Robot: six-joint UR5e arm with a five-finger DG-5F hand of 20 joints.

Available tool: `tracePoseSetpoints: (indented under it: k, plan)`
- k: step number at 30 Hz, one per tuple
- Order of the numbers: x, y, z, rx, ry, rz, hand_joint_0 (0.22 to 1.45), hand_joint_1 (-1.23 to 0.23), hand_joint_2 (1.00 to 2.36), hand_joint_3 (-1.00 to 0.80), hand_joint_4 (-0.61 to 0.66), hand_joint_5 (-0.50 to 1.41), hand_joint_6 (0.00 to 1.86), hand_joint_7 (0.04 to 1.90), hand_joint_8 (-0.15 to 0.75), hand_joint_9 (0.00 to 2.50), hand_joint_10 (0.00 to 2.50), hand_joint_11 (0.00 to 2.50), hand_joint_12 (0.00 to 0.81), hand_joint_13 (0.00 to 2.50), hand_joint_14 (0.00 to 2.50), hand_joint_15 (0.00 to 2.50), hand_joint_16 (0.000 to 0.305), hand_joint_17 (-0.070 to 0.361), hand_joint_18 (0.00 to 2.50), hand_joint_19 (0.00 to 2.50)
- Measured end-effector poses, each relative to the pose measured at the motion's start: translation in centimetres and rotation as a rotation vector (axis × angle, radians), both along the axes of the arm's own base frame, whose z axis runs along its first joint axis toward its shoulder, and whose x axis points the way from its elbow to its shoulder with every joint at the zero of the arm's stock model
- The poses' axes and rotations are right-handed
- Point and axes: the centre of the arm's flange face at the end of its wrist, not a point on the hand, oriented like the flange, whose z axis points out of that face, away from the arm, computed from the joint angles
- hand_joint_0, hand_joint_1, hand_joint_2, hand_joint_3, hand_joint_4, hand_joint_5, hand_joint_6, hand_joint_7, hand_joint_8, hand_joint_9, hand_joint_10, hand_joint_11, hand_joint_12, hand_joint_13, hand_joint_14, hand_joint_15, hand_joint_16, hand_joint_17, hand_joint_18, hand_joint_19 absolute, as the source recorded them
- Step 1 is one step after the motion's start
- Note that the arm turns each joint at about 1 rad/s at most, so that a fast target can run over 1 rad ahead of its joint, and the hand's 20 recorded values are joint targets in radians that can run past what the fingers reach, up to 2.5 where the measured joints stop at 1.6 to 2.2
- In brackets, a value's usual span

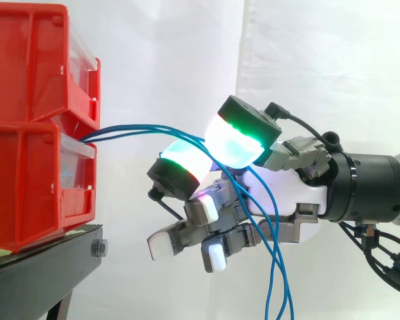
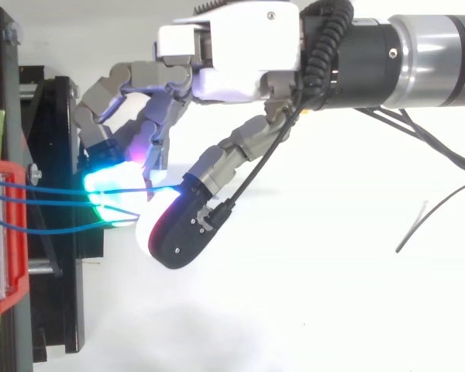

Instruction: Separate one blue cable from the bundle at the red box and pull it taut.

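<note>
White curtain behind red bins at the edge of the black stand — blue cables leave the bin fronts and run between the hand's glowing pads, pinched there — draw back level and steadily, checking only one cable tightens.

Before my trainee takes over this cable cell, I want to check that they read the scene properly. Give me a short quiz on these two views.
1. True or false: past the hand, the blue cables hang down loose.
2. The cables leave the red bins from: A the top rim; B the front, where the upper bin meets the lower; C the back.
3. Fill in: the bins rest on a ___ stand.
Key: 1 true; 2 B; 3 black.
</note>
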Motion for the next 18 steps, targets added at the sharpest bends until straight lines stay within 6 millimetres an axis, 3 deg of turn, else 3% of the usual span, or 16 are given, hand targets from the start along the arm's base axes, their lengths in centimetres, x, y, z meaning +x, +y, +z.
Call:
tracePoseSetpoints:
  k: [7, 13, 18]
  plan:
    - [-0.01, -0.19, 0.05, 0.000, -0.002, 0.002, 0.56, -0.84, 1.00, -0.50, 0.09, -0.14, 0.87, 1.18, 0.332, 0.98, 0.03, 0.78, 0.400, 0.64, 0.01, 0.38, 0.050, 0.112, 0.83, 0.63]
    - [-0.04, -0.36, 0.08, 0.001, -0.003, 0.003, 0.60, -0.67, 1.00, -0.50, 0.08, -0.14, 0.85, 1.15, 0.325, 0.99, 0.02, 0.76, 0.393, 0.64, 0.01, 0.38, 0.048, 0.109, 0.82, 0.64]
    - [-0.06, -0.46, 0.11, 0.005, -0.003, 0.006, 0.63, -0.66, 1.00, -0.50, 0.07, -0.14, 0.84, 1.18, 0.325, 1.00, 0.02, 0.76, 0.393, 0.64, 0.02, 0.38, 0.048, 0.108, 0.82, 0.65]
